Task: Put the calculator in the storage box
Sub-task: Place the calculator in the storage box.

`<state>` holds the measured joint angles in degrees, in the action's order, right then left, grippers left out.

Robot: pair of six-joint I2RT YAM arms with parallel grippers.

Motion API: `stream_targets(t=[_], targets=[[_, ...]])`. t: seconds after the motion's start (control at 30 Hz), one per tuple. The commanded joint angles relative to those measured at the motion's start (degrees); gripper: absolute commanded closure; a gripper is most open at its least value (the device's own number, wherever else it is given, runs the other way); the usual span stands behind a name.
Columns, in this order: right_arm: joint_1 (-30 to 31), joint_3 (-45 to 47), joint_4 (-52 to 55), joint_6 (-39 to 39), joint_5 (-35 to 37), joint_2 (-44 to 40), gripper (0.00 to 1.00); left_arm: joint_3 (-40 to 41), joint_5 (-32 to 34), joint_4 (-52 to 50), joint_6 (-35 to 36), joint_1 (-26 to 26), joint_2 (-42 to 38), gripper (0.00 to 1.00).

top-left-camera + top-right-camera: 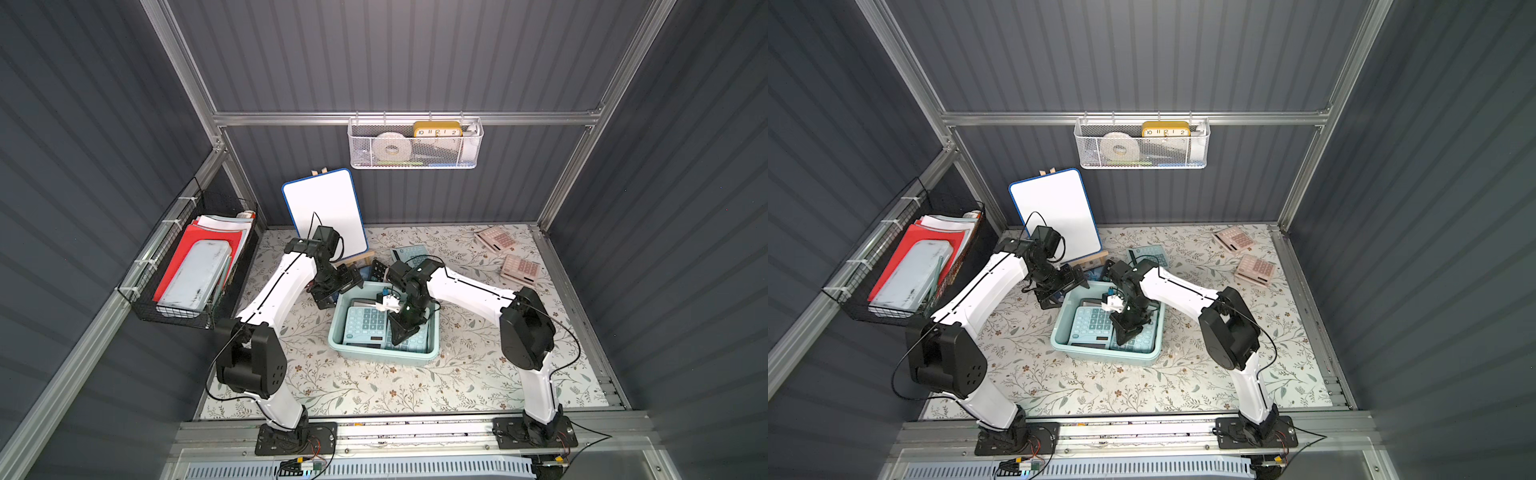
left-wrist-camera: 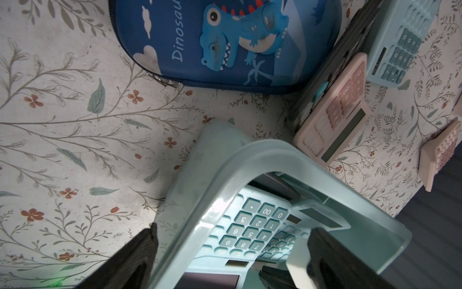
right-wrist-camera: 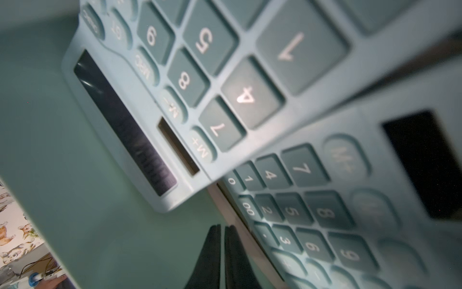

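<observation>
Storage of the calculator looks nearly done: the pale mint-teal rectangular plastic storage box [image 1: 382, 358] stands about the middle of the floral-patterned worktop [image 1: 374, 395]. A flat teal plastic calculator [image 1: 365, 322] with darker keys already lies inside it. The right wrist view shows one of its long edges propped on a second teal calculator [image 1: 417, 344] beside it. The right gripper [image 1: 400, 337] reaches down into the box with its fingers pressed together and nothing between them. Its tips sit low by the line where the two calculators overlap; whether they touch either one cannot be told. The left gripper [image 1: 338, 291] is spread wide astride the box corner that faces the worktop's rear-left corner, with one finger outside the wall and one inside, pinching nothing. The remaining step seems to be seating the propped calculator flat. To do that well, the closed tips should push on the casing edge rather than the keys. The push should be slow and sideways toward the bare floor of the box, so the calculator slides off its neighbour instead of tipping up the wall. The left gripper could steady the wall against that push, since the light tub would likely skid. Two pink calculators [image 1: 519, 270] lie loose near the worktop's rear-right corner.
</observation>
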<state>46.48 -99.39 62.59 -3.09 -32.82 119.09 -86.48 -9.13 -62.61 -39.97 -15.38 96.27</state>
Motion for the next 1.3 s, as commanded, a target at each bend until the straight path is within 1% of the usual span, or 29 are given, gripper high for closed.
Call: stream_targets(t=[0.0,0.17,0.3,0.47,0.53,0.63,0.77,0.9,1.0,1.03,1.1,1.27], targets=[[1.24,-3.91,0.08,1.34,-2.41,3.39,0.89,1.66,0.1,-1.22,1.01,0.27,-1.0,0.01],[1.43,-6.41,-2.45,-0.56,-4.8,4.92,0.88,3.55,-1.32,0.12,0.69,0.26,-1.82,0.01],[1.42,-6.46,-2.22,-0.52,-4.65,4.65,0.89,3.45,-1.95,0.38,0.61,0.26,-2.09,0.01],[0.29,-4.33,-2.83,-1.77,-3.03,0.59,0.88,-0.03,0.1,-1.28,1.09,0.35,-2.36,0.01],[-0.82,-3.61,-3.06,-2.71,-2.5,-1.36,0.86,-1.48,0.72,-1.29,1.29,0.35,-2.33,0.01],[-2.9,-1.69,-5.12,-5.23,-1.63,-5.1,0.77,-3.75,1.43,-1.63,1.84,0.45,-1.75,0.01],[-6.32,-0.04,-7.83,-8.74,-1.15,-9.2,0.61,-6.53,2.3,-1.64,2.6,0.44,-0.93,0.01],[-10.47,0.91,-10.12,-11.81,-1.04,-12.17,0.41,-8.41,2.73,-1.46,3.86,0.65,0.39,0.01],[-13.71,1.46,-12.21,-13.83,-0.81,-13.51,0.26,-9.66,2.84,-1.86,5.02,0.79,1.74,0.01],[-14.82,1.56,-12.92,-14.68,-0.76,-13.82,0.16,-10.2,2.97,-1.9,5.38,0.89,2.05,0.01],[-16.77,1.66,-14.45,-16.45,0.25,-14.13,0.01,-10.97,3.3,-1.9,5.87,0.89,2.56,0.01],[-21.34,3.51,-20.52,-22.5,2.37,-14.97,0.01,-12.18,4.11,-2.12,7.08,1.12,3.91,0.01]])
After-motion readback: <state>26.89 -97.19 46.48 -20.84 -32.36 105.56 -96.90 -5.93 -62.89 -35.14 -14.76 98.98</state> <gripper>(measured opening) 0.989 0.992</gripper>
